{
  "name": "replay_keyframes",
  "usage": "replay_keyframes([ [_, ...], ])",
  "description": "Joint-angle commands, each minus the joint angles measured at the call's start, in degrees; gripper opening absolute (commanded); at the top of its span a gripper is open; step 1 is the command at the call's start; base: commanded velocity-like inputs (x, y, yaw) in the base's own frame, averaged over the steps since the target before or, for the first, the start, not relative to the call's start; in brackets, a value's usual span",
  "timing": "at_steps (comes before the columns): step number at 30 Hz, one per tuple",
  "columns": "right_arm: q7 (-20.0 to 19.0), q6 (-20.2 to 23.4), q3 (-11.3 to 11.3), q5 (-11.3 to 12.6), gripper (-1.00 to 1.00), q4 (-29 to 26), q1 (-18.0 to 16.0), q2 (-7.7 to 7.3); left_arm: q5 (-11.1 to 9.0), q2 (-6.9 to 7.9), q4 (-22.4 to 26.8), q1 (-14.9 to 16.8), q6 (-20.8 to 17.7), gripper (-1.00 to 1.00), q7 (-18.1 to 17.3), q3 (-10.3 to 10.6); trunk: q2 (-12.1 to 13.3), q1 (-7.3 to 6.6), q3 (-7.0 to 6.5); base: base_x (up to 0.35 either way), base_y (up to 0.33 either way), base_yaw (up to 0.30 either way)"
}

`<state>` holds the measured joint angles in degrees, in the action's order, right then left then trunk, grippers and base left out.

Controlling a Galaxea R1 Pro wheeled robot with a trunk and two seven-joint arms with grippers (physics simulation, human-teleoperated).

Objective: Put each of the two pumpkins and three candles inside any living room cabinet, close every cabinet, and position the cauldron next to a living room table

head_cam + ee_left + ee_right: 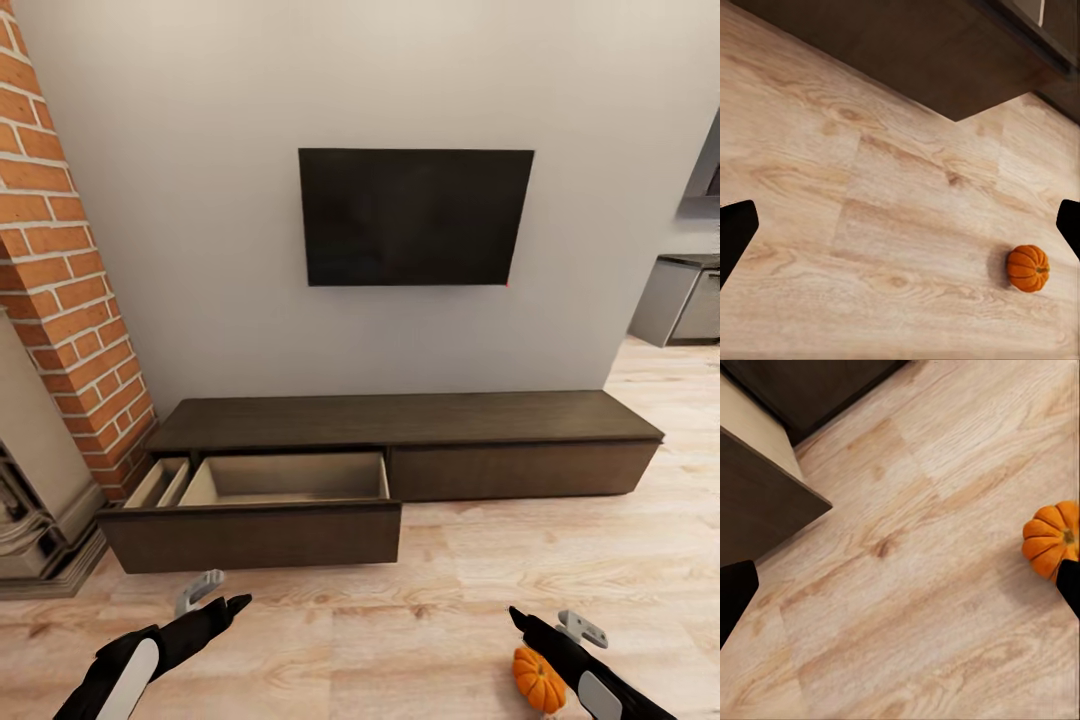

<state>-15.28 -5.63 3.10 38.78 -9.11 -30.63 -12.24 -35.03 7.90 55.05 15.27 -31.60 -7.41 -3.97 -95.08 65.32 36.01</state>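
The long, low dark-brown cabinet [400, 420] stands against the wall, its left drawer [250, 535] pulled out with a bare beige inside. A small orange pumpkin [535, 680] rests on the wood floor in front of it, just beside my right gripper [548, 622], which is open and empty. The right wrist view has the pumpkin [1050, 538] close to one fingertip [1069, 585], with the drawer's corner [757, 495] nearby. My left gripper [222, 595] hovers open over the floor before the drawer. Its wrist view catches the pumpkin [1027, 268] and the cabinet [930, 52].
A black TV [415, 215] hangs on the wall above the cabinet. At the left stand a brick column [70, 250] and a grey fireplace surround [30, 500]. Grey kitchen cupboards [690, 300] sit at the far right. Wood floor [400, 620] spreads between me and the cabinet.
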Motion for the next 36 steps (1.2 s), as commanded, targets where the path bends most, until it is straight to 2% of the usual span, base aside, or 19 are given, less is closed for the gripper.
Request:
replay_keyframes([
  [1,-0.2,-0.2,0.3,0.5,1.00,0.1,0.0,-0.01,-0.1,-0.01,0.1,0.0,-0.4,1.00,-0.1,-0.2,0.0,-0.01,0.06,-0.010,-0.284,0.000],
  [14,0.2,0.2,0.3,0.9,1.00,-0.5,0.0,0.10,-0.1,0.09,0.1,0.0,-0.4,1.00,-0.1,-0.2,0.0,-0.01,0.06,-0.001,-0.285,0.000],
  [17,0.8,2.3,0.3,1.1,1.00,0.0,0.0,0.16,-0.1,0.04,0.1,0.0,-0.4,1.00,-0.1,-0.2,0.0,-0.01,0.06,0.000,-0.285,0.000],
  [20,4.5,6.4,0.3,1.1,1.00,0.1,0.0,0.33,-0.1,0.06,0.1,0.0,-0.4,1.00,-0.2,-0.2,0.0,-0.01,0.06,0.000,-0.285,0.000],
  [27,16.2,9.3,0.1,1.0,1.00,0.0,-0.2,0.46,-0.1,0.14,0.1,0.0,-0.5,1.00,-0.3,-0.2,0.0,-0.01,0.06,0.000,-0.223,0.000],
  [32,20.6,12.5,0.1,0.9,1.00,-0.2,-1.6,0.46,-0.1,0.26,0.1,0.0,-0.5,1.00,-0.4,-0.2,0.0,-0.01,0.06,0.000,-0.035,0.000],
  [36,20.9,11.2,0.3,0.7,1.00,-0.4,-2.1,0.46,-0.1,0.14,0.1,0.0,-0.5,1.00,-0.3,-0.2,0.0,-0.01,0.06,0.000,-0.004,0.000],
])
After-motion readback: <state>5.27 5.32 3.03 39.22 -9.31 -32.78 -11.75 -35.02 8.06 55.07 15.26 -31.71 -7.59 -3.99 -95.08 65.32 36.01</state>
